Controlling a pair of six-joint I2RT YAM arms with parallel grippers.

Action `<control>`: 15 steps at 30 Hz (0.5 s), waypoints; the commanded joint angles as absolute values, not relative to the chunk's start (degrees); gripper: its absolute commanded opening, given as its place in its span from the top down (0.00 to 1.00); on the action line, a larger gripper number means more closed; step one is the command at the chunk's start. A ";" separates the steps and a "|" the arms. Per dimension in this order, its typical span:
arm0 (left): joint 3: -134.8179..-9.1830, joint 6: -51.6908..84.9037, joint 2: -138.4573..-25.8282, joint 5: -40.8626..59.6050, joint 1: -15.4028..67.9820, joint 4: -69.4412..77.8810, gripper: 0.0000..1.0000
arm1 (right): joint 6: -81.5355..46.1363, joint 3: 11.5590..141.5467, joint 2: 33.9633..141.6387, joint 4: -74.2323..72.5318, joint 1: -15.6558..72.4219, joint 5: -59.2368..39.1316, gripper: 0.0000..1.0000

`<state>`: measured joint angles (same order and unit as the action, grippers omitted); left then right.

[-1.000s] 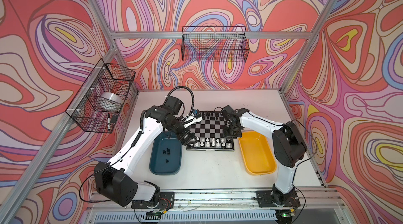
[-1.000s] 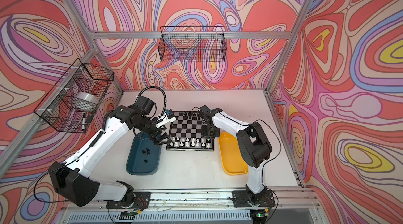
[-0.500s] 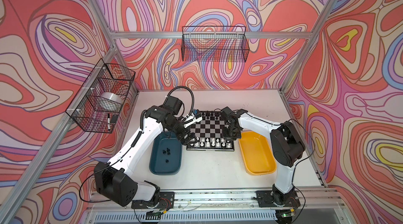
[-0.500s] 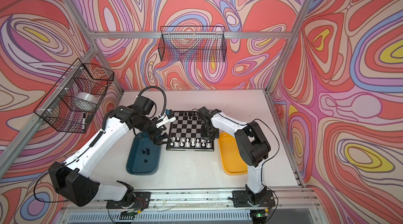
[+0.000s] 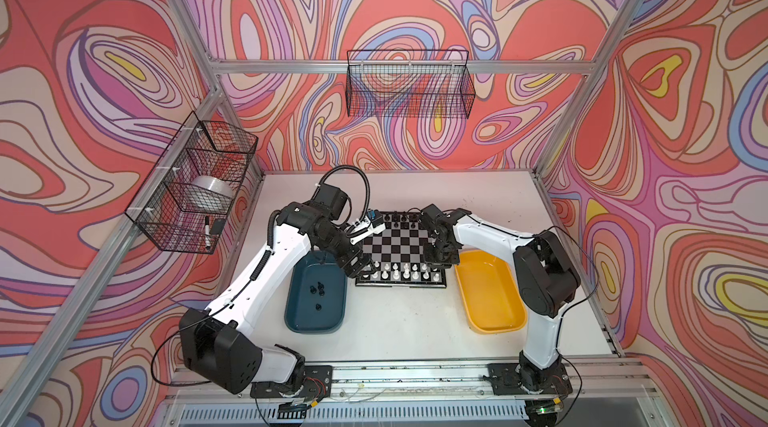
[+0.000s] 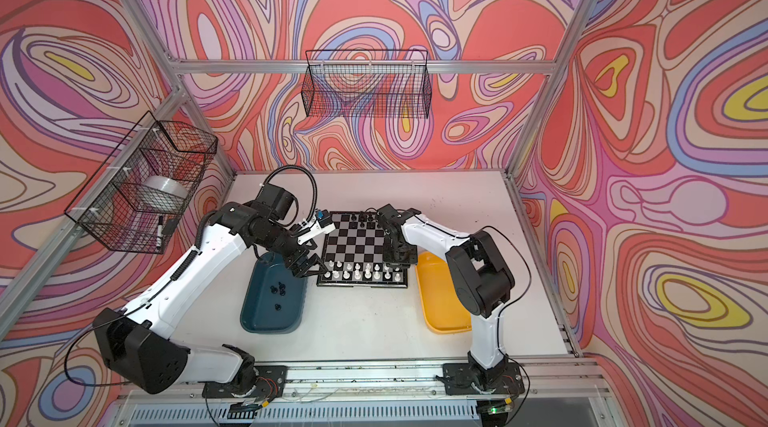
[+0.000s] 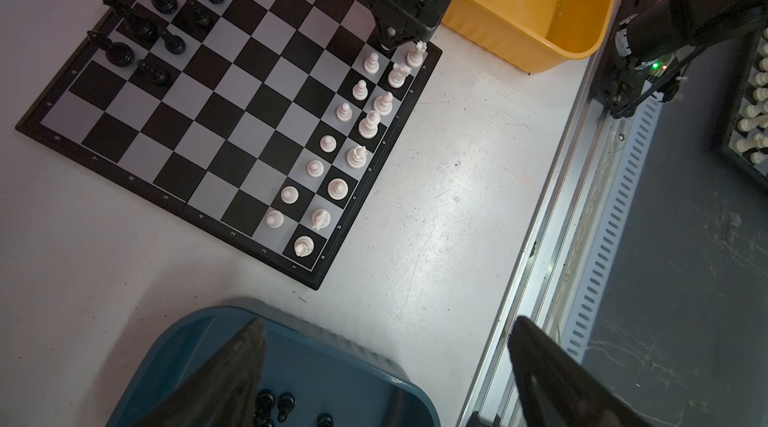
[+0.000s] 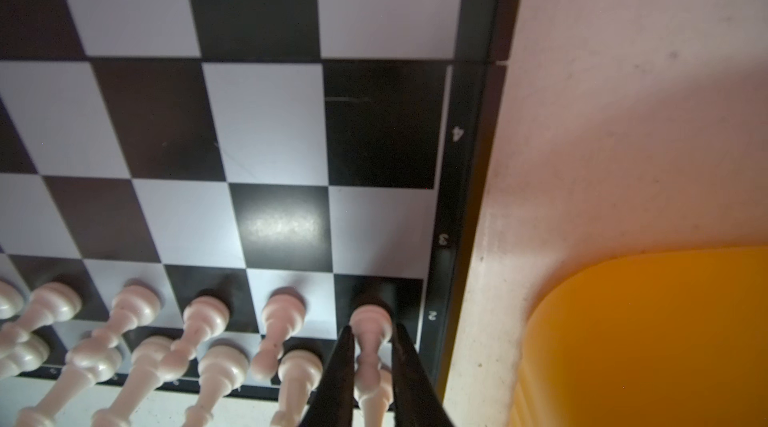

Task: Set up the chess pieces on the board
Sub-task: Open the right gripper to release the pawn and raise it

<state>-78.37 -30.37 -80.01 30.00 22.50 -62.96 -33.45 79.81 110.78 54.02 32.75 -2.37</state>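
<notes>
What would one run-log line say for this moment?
left gripper: open above teal tray | right gripper: astride white pawn standing on board | black pieces: several in tray

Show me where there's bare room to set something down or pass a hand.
Free: middle rows of the checked chessboard, between the black chessmen and white chessmen; the white tabletop between the teal oblong tray and yellow oblong tray. Crowded: the board's near rows; left arm and right arm hang at its near corners.
</notes>
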 commanded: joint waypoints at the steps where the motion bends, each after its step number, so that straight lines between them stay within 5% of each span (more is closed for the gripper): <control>1: -77.96 -30.68 -78.91 30.84 22.20 -63.46 0.08 | -33.12 81.20 111.38 54.76 33.40 -0.96 0.81; 15: -78.13 -30.67 -78.49 31.00 22.14 -63.64 0.08 | -32.55 84.11 109.39 58.16 33.61 0.93 0.76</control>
